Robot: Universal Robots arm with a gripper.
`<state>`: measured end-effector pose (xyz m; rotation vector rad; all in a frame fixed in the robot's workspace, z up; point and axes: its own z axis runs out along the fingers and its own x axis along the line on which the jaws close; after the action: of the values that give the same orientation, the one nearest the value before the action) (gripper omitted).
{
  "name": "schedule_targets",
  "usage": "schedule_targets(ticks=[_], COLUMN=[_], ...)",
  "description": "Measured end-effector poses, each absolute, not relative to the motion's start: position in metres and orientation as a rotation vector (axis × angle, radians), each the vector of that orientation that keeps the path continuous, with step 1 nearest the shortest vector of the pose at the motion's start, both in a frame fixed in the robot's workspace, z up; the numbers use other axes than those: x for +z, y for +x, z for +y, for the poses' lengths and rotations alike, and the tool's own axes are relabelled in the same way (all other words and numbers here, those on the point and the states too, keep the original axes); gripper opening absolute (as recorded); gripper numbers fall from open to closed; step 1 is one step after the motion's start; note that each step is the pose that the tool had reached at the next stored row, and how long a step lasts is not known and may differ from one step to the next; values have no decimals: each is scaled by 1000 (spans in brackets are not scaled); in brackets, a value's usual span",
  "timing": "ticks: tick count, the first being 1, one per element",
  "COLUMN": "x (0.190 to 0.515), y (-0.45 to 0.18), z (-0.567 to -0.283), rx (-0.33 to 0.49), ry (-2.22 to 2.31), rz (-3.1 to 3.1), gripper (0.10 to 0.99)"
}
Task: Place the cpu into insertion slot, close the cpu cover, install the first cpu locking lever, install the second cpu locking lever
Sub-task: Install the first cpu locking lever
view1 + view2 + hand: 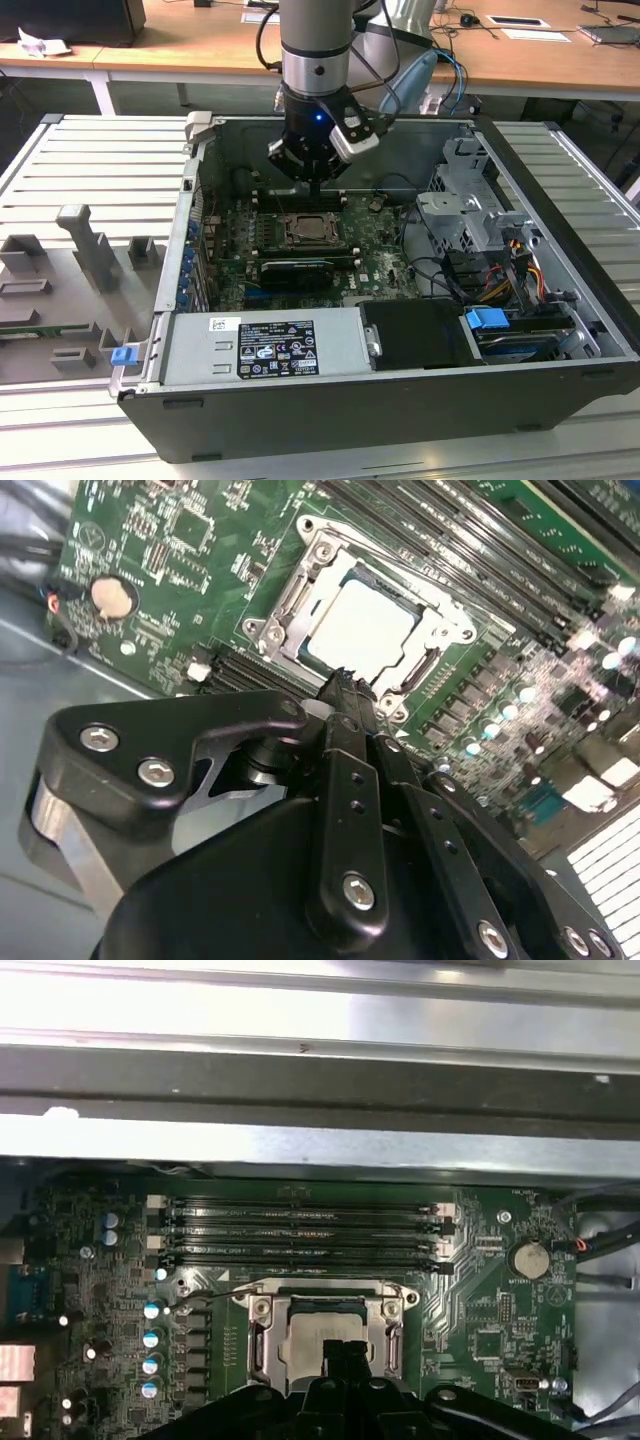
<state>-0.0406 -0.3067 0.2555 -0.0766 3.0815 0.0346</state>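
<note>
Two fingers (346,725) of the gripper (315,186), upper centre in the exterior view, are clenched empty beside the cpu (362,630)

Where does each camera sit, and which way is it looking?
Exterior view: off the arm, above the open computer case, looking down into it; it shows the arm and the gripper hanging over the cpu.
First wrist view: rides on the arm and looks past the gripper's black tip at the motherboard and memory slots.
Second wrist view: rides on the arm and looks along the gripper's black body at the cpu.
Shared: both wrist views show the cpu just beyond the gripper.
</note>
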Motion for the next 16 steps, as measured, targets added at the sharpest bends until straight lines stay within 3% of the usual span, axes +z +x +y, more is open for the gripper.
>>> schedule_targets(ticks=[4,16], x=[255,256], y=[-41,-41], z=[-307,-307], rx=[39,53], ry=[-239,-173], rz=[3074,3146], gripper=[106,106])
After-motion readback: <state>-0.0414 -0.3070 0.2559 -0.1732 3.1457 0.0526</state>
